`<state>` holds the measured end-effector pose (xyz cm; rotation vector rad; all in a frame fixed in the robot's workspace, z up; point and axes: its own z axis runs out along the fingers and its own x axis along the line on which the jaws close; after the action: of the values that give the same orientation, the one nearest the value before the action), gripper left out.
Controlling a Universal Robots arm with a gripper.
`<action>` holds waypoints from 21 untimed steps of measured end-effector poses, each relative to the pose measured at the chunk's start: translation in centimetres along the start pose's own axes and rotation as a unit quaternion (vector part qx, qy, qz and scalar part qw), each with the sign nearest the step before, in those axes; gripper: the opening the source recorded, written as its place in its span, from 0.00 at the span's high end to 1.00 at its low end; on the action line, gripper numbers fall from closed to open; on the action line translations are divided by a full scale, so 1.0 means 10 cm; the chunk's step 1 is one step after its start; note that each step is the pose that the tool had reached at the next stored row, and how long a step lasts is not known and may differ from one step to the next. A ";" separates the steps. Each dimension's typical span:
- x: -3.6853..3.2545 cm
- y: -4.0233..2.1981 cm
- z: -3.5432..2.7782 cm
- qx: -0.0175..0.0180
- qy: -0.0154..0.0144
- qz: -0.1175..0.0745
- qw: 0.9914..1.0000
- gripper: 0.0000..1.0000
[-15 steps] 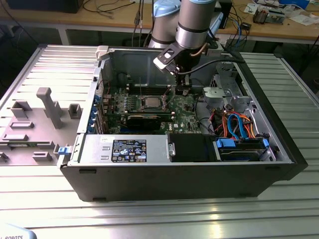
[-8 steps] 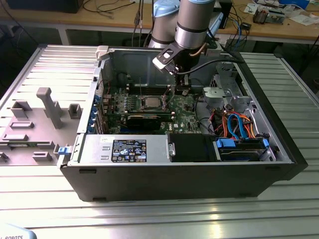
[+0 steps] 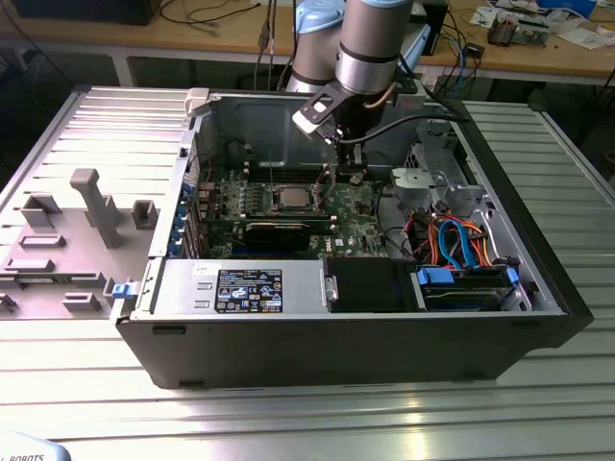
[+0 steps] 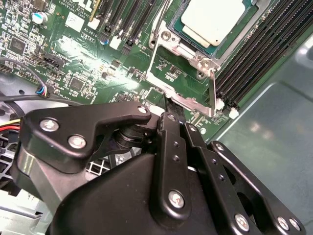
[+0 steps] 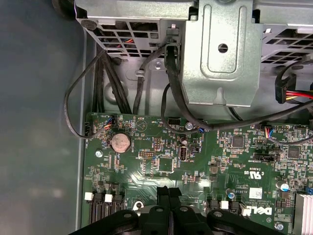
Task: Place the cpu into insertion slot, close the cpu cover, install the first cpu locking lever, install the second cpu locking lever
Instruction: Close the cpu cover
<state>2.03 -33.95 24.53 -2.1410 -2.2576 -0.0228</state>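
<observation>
Silvery-topped cpu (image 4: 212, 19) is sitting in the insertion slot (image 4: 188, 46) in the second wrist view. The cpu cover (image 4: 213, 85) is swung open beside it, with green board showing through its window. The gripper (image 4: 168, 108) is right at the cover's free edge, jaws pinched together with nothing visible between them.
</observation>
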 end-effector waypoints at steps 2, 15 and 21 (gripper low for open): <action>0.001 -0.007 0.000 0.000 0.000 0.000 1.000 0.89; 0.004 -0.077 0.001 0.000 0.000 0.000 1.000 0.89; 0.005 -0.095 0.001 0.000 0.000 0.000 1.000 0.89</action>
<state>1.08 -33.95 24.53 -2.1409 -2.2578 -0.0228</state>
